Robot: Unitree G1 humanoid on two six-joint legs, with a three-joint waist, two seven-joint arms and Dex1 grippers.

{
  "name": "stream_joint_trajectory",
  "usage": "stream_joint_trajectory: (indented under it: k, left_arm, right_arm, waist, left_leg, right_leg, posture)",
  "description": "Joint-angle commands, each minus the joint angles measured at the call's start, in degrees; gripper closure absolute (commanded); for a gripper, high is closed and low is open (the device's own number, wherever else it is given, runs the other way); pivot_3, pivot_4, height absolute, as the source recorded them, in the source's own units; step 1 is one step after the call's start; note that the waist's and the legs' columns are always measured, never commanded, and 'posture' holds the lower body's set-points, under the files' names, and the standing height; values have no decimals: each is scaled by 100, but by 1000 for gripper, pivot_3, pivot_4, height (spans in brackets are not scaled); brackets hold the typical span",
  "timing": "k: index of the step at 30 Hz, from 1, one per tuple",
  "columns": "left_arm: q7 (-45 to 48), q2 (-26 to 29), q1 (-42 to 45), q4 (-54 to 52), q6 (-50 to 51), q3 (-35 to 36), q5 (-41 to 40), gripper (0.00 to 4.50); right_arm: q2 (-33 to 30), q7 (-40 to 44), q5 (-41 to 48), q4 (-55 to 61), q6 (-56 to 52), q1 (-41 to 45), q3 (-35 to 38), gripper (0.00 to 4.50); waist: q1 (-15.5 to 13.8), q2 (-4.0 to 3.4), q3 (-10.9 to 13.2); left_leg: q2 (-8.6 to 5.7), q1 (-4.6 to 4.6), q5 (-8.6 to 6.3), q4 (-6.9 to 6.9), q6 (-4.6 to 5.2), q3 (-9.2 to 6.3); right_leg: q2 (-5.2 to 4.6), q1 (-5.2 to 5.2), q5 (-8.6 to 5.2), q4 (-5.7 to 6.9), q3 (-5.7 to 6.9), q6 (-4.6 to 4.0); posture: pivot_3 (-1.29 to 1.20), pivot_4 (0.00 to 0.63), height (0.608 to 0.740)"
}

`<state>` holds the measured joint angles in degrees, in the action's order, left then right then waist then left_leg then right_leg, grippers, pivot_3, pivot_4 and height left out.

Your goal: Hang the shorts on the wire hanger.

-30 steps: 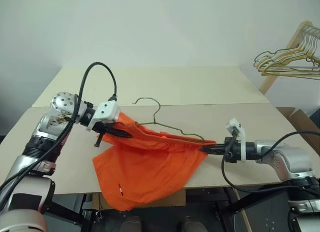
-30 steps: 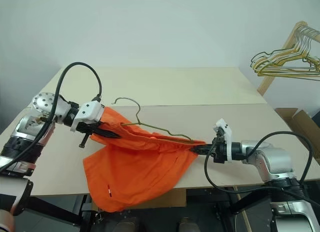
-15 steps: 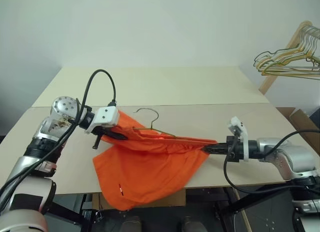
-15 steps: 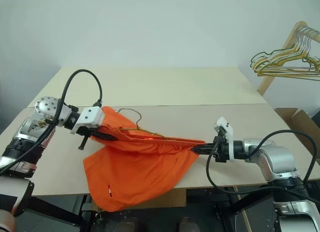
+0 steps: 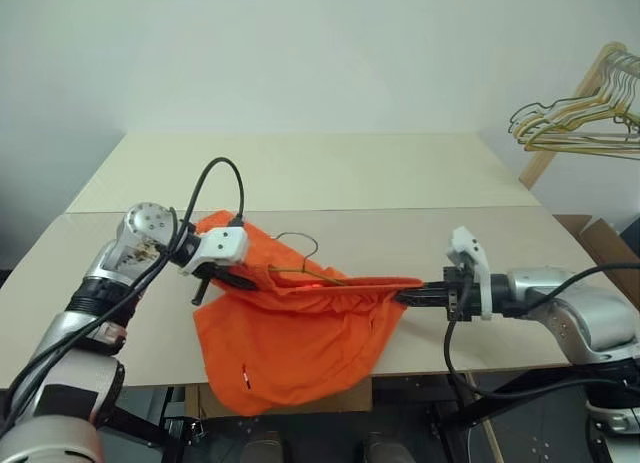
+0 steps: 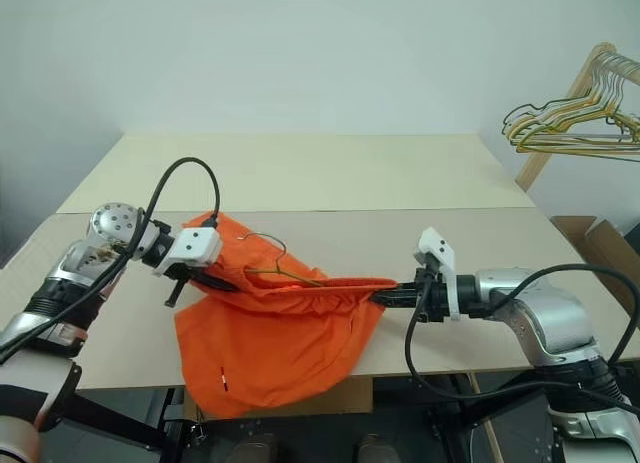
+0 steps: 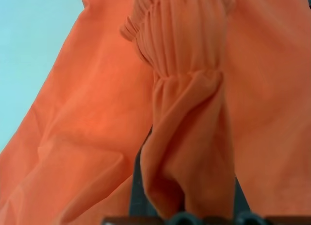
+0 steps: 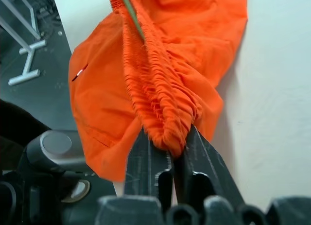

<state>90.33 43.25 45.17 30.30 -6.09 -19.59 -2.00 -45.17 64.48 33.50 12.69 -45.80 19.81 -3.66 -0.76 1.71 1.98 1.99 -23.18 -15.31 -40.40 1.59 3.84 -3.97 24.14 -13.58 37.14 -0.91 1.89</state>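
The bright orange lightweight fabric shorts (image 5: 300, 328) hang stretched between the two grippers over the front edge of the pale beige table (image 5: 330, 173). Left gripper (image 5: 240, 280) is clamped on the waistband at one end; in the left wrist view the gathered elastic bunches up right at its black fingers (image 7: 141, 186), which are pressed together w/ cloth between them. Right gripper (image 5: 410, 296) has the opposite end of the waistband: in the right wrist view the ruched orange band sits wedged between its two black fingers (image 8: 146, 162), jaws parted only by the thickness of the fabric, so the grip looks light (can't tell how firm).

The thin dull grey-olive wire hanger (image 5: 300, 258) lies mostly buried in the shorts, just beyond the left fingers; its curved hook (image 6: 268, 242) pokes up out of the cloth on the far side of the taut waistband, and one wire arm runs along the band toward the right fingers, seen as a green line (image 8: 130, 11) in the right wrist view.

Leg part of the shorts droops below the fingers, past the table edge; tiny white-and-red tag (image 5: 244, 373) near the lower hem.

Off at the far right, a bunch of gold and dark wire hangers (image 5: 570, 123) on a wooden rack, well apart from both grippers.
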Motion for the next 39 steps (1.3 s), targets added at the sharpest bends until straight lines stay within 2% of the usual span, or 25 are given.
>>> stream_joint_trajectory:
  k: [1,8,10,16,20,26,31,39]
  left_arm:
    - [-81,-150,267,94,18,66,85,4500]
    - [-87,-274,296,156,-1,149,153,4500]
    - [-101,-276,282,126,18,165,145,4500]
    - [-145,-324,258,85,75,192,129,4500]
    - [-128,-328,232,54,94,193,123,4500]
    - [-104,-330,235,21,141,210,99,4500]
    - [-71,-307,237,-14,175,226,83,4500]
    - [-62,-265,167,-147,238,244,50,4500]
  right_arm:
    - [-12,-75,83,388,-54,104,13,2983]
    - [-194,-62,53,419,-73,16,34,551]
    - [-312,4,81,373,-13,-2,150,29]
    - [-542,109,174,-27,179,221,648,29]
    - [-320,-71,348,123,81,708,729,29]
    - [388,-745,357,640,-515,1455,33,29]
    - [919,-1123,350,608,-1279,2269,-611,29]
    - [1032,-1167,-44,332,-1987,3078,-1779,29]
  waist:
    - [3,0,0]
    - [7,0,0]
    - [7,0,0]
    - [5,0,0]
    - [40,0,0]
    - [55,0,0]
    - [46,-1,0]
    - [34,-1,0]
  left_leg:
    - [0,0,0,0,0,0]
    - [0,0,0,0,0,0]
    - [0,-1,0,0,0,-1]
    - [0,0,0,-1,0,-1]
    - [2,2,0,0,0,0]
    - [9,1,0,0,0,-1]
    - [7,-5,0,0,0,-1]
    - [3,-8,0,-2,0,0]
  right_leg:
    - [0,1,0,0,-1,0]
    - [0,0,0,0,0,0]
    - [0,0,0,0,0,0]
    - [-1,-1,0,-1,0,0]
    - [3,2,1,2,-3,-1]
    - [8,3,1,3,-2,-2]
    - [3,8,2,4,2,-3]
    - [-4,10,2,5,6,-3]
  posture:
    - [7,0,740]
    - [4,0,740]
    - [7,0,740]
    - [11,0,740]
    - [8,0,740]
    - [3,0,740]
    - [9,0,740]
    - [18,0,740]
